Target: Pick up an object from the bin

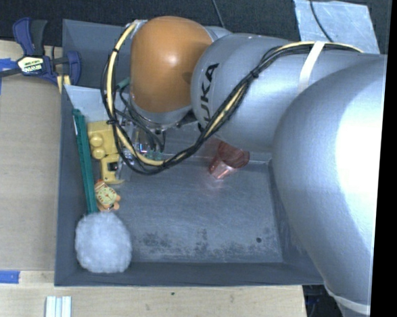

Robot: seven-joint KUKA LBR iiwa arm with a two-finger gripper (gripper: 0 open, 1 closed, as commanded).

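Gripper [143,148] hangs just beside yellow toy block [100,143] at bin [201,224] left wall, probably lining up on it, grip state can't tell under the wrist; white puff [103,241], pink cup [225,160] well apart.

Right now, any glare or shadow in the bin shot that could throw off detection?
Camera view: soft glare on the orange cover and silver arm; the white fluffy ball in the bin's lower-left corner looks almost washed out; the bin floor is somewhat darker under the wrist, around the pinkish clear cup.
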